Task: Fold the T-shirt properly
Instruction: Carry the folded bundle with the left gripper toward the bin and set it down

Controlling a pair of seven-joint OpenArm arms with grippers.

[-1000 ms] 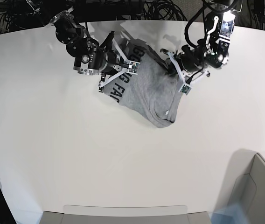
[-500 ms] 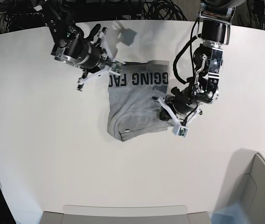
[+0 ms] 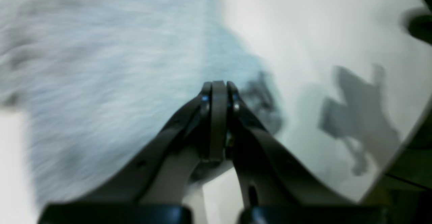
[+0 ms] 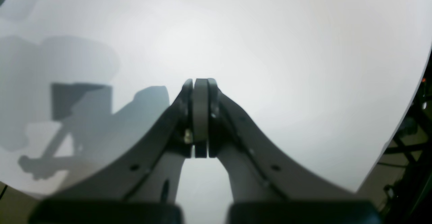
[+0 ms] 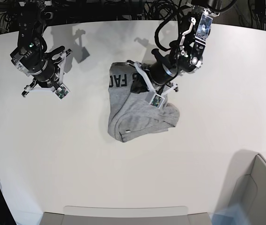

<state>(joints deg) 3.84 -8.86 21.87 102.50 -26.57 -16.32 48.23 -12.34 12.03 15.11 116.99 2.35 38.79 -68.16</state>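
Note:
The grey T-shirt (image 5: 140, 115) lies crumpled on the white table (image 5: 77, 154), with black letters (image 5: 119, 81) showing at its top left. My left gripper (image 5: 138, 84) is over the shirt's upper part. In the left wrist view its jaws (image 3: 218, 86) are shut, with blurred grey T-shirt (image 3: 101, 82) below and no cloth seen between them. My right gripper (image 5: 43, 84) hangs over bare table far left of the shirt. In the right wrist view it (image 4: 200, 82) is shut and empty, with only table (image 4: 270, 48) beneath.
A grey bin (image 5: 259, 187) stands at the lower right corner. A flat grey tray edge (image 5: 123, 214) runs along the table's front. Dark cables (image 5: 161, 9) lie beyond the far edge.
The shirt is still lying on the table. My right gripper has swung far left, away from it. My left gripper moved up-left over the shirt.

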